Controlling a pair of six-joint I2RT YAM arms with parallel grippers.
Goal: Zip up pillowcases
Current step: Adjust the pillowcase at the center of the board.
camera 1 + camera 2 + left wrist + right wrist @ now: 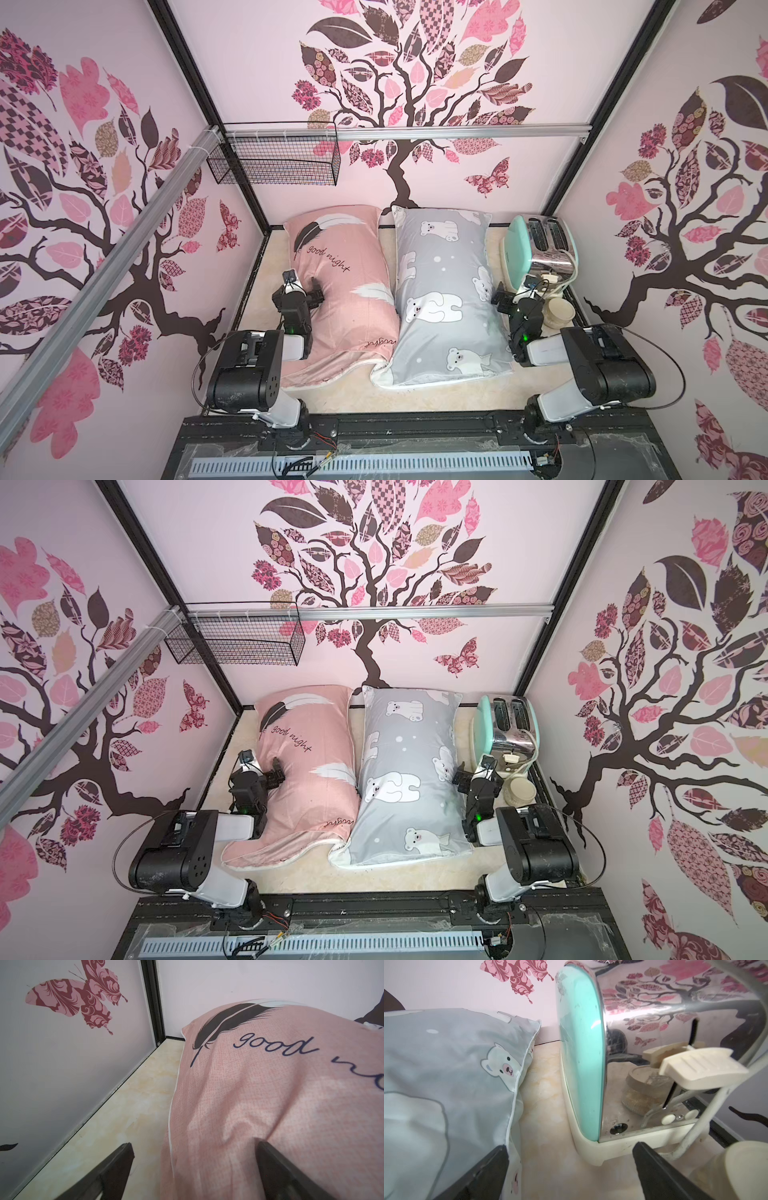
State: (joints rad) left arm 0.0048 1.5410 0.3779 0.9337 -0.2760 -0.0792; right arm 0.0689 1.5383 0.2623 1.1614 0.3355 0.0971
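Observation:
Two pillowcases lie side by side on the beige tabletop in both top views. The pink pillowcase, with feathers and "good night" script, is on the left. The grey pillowcase, with polar bears, is on the right. My left gripper is open and straddles the pink case's outer piped edge, with one finger resting on the fabric. My right gripper is open too. One of its fingers touches the grey case's outer edge and the other is near the toaster's base. I cannot make out any zip.
A mint and chrome toaster stands at the back right, close to my right gripper. A cream-lidded jar sits in front of it. A black wire basket hangs on the back wall. Patterned walls enclose three sides.

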